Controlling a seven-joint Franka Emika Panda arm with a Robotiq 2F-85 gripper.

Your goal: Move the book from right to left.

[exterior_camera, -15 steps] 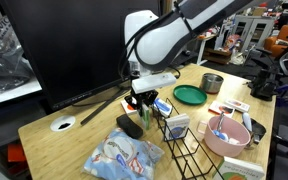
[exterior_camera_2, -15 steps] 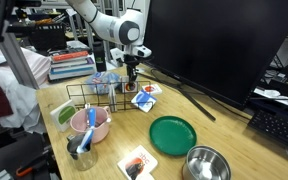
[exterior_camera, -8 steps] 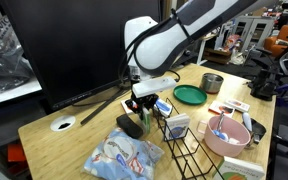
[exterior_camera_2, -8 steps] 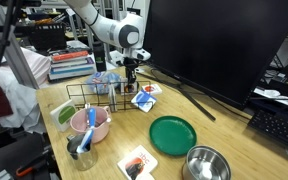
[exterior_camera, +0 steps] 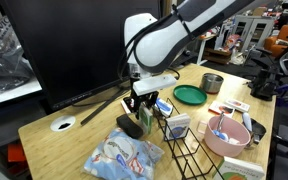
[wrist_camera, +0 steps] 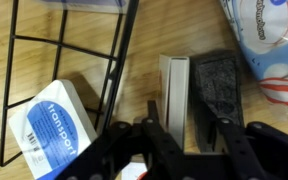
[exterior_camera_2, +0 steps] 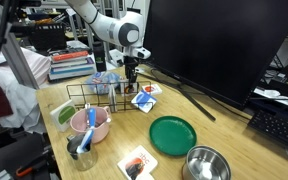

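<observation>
The book [wrist_camera: 197,93] has a green and white cover and white page edges and stands on the wooden table between my fingers in the wrist view. In an exterior view it is a thin green and white block [exterior_camera: 128,126] beside the wire rack. My gripper [wrist_camera: 188,140] is open around it, one finger [wrist_camera: 152,142] by the page edge and the other over the dark grey case beside the book. It holds nothing. The gripper also shows in both exterior views [exterior_camera: 141,104] [exterior_camera_2: 131,82], pointing down by the rack.
A black wire rack [exterior_camera: 180,142] [exterior_camera_2: 96,98] [wrist_camera: 72,50] stands right beside the book. A blue-white box [wrist_camera: 58,124] lies under it. A patterned plastic bag [exterior_camera: 119,155] [wrist_camera: 269,40] is on the other side. A green plate [exterior_camera_2: 172,133], metal bowl [exterior_camera_2: 206,163], pink bowl [exterior_camera_2: 89,125] and big monitor [exterior_camera_2: 219,45] surround them.
</observation>
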